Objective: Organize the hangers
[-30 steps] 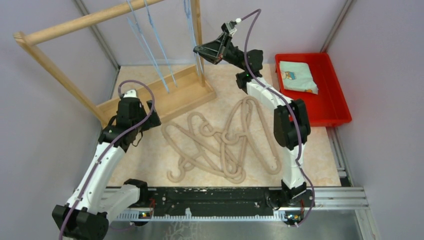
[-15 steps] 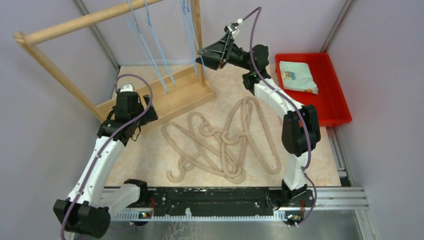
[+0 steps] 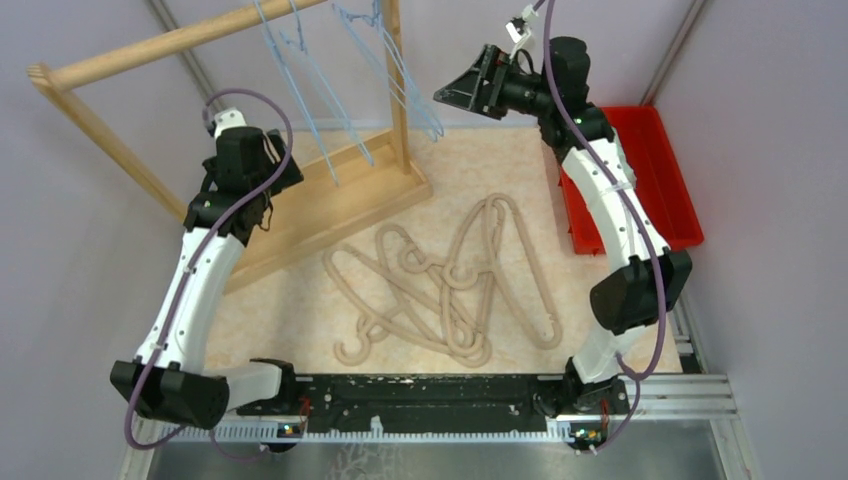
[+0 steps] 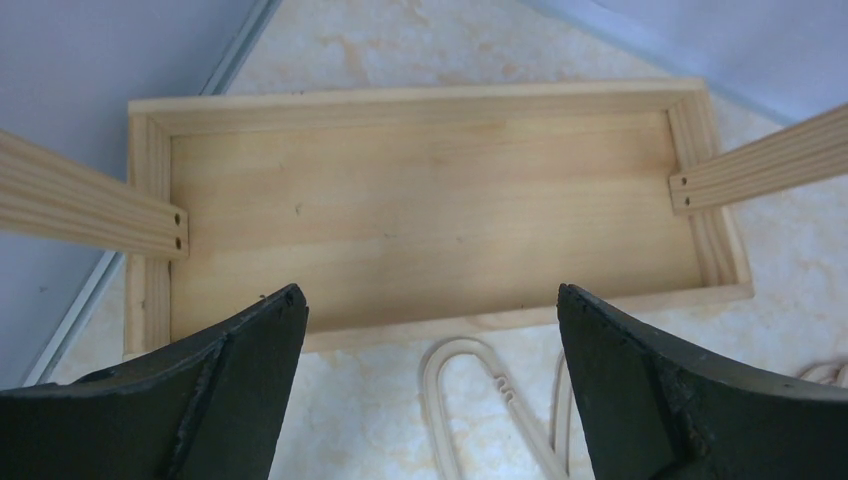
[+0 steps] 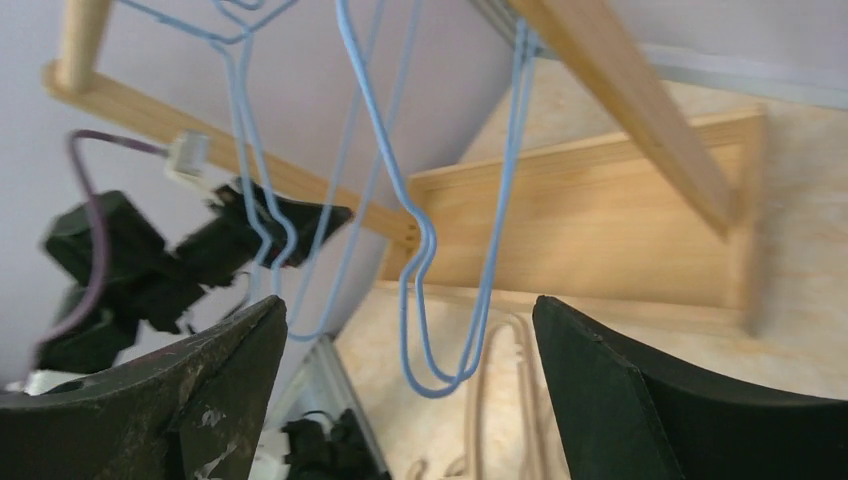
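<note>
Your left gripper (image 4: 430, 400) hangs over the wooden rack's (image 3: 150, 45) base tray, fingers spread wide and holding nothing. On the rack's rail you have at least three thin light-blue wire hangers (image 3: 300, 110) dangling. On the floor just in front of the rack's base lie the thick beige hangers (image 3: 440, 290), roughly five, rounded, hooked and too tangled for a sure count. Your right gripper (image 3: 452, 97) sits beside the rack's right post, fingers apart and empty. One red bin (image 3: 670, 200) stands right of the rack.

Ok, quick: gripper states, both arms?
Left gripper: open, holding nothing.
Right gripper: open, holding nothing; a blue wire hanger hangs free just in front.
</note>
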